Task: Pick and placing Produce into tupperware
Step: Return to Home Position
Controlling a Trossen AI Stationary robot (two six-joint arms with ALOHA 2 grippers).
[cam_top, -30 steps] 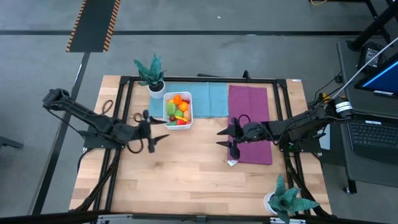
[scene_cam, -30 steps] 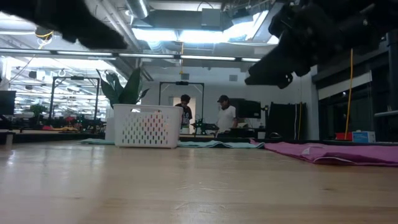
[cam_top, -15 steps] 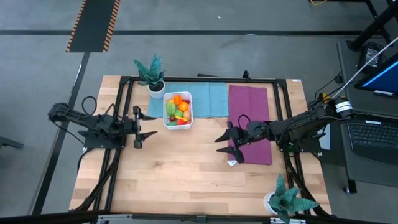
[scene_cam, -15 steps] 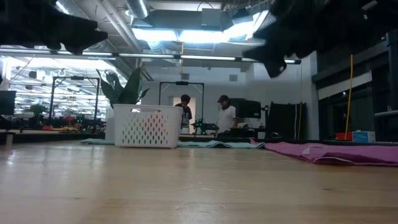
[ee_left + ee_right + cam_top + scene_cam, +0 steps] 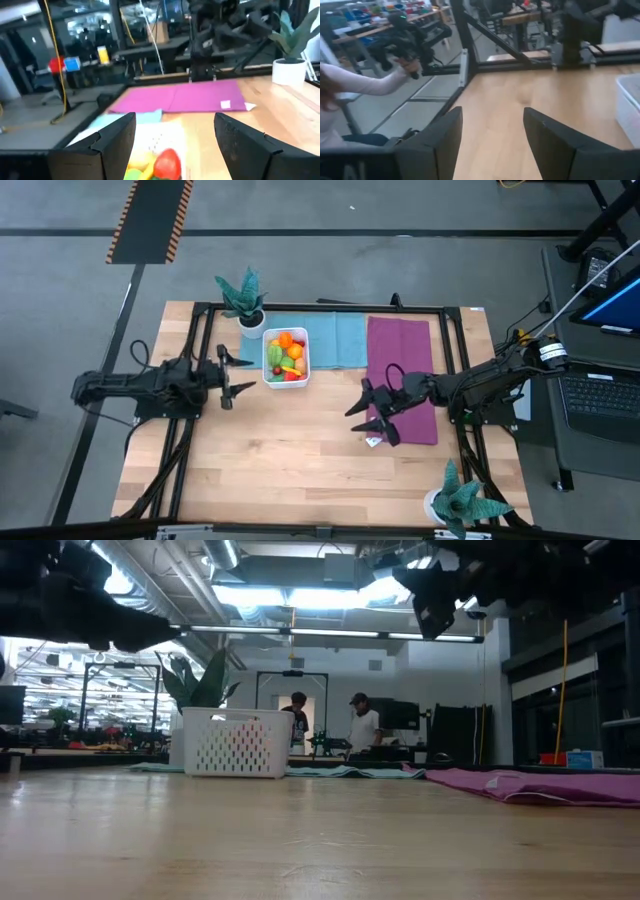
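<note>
Left gripper (image 5: 245,374), spread wide and empty, hovers just beside the tupperware (image 5: 308,361) holding the produce (image 5: 287,355). Right gripper (image 5: 352,421) is likewise open and empty. The left arm has folded back since a second ago.

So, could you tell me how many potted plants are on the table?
2. One plant stands at the high view's top, at the teal cloth's left corner; the other sits at the table's bottom right corner. None seems hidden.

The table (image 5: 300,465) is carrying one white tupperware (image 5: 287,383), two teal-leaved potted plants (image 5: 243,292) (image 5: 463,502), one teal cloth (image 5: 335,340) and one purple cloth (image 5: 400,345).
</note>
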